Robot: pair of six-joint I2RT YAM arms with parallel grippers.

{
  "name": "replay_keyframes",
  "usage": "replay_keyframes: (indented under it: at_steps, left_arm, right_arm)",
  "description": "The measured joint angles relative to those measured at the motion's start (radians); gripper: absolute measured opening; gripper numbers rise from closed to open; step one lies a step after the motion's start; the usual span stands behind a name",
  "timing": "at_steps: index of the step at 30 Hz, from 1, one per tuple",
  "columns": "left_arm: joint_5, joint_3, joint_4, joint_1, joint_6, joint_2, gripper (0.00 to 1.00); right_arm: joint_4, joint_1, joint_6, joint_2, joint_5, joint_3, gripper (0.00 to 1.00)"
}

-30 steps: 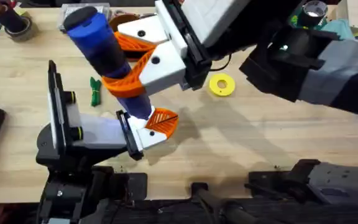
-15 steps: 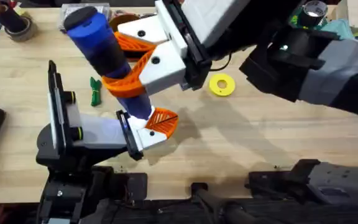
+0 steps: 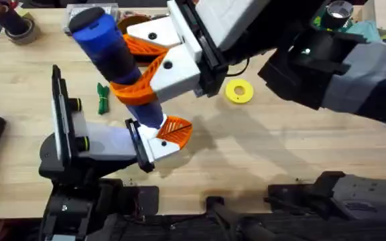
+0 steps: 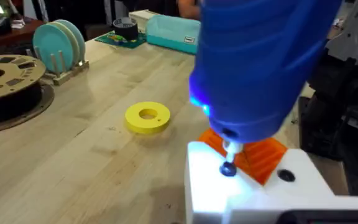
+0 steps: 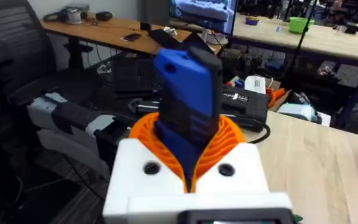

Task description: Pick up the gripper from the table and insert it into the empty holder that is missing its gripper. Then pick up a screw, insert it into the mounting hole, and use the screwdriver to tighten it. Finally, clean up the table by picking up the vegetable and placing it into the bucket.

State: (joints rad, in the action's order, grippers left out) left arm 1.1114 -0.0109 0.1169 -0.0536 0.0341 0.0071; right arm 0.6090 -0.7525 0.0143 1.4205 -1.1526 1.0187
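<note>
My right gripper (image 3: 134, 70) reaches across the table and is shut on the blue screwdriver (image 3: 109, 50), which tilts down to the right. In the right wrist view the screwdriver (image 5: 188, 102) stands between the orange ribbed pads (image 5: 229, 146). Its metal tip (image 4: 230, 149) rests on a dark screw (image 4: 228, 169) in the white holder (image 4: 253, 196), and a blue light glows on its body. The orange gripper (image 3: 175, 129) sits in the holder (image 3: 154, 147) at the end of my left gripper (image 3: 146, 144). The dark-green vegetable (image 3: 102, 98) lies on the table to the left. The bucket is out of view.
A yellow ring (image 3: 239, 92) lies mid-table, right of the screwdriver. A tape roll (image 3: 17, 28) sits at the far right corner. The left wrist view shows a brown filament spool (image 4: 5, 81), teal plates in a rack (image 4: 59, 43) and a teal pouch (image 4: 173, 31).
</note>
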Motion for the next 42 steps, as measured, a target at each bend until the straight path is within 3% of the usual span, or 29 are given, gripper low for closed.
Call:
replay_keyframes:
  at_steps: [42]
  left_arm:
    - [0.000, 0.000, 0.000, 0.000, 0.000, 0.000, 0.009]
  right_arm:
    - [0.005, -0.009, -0.009, 0.021, 0.004, -0.003, 0.025]
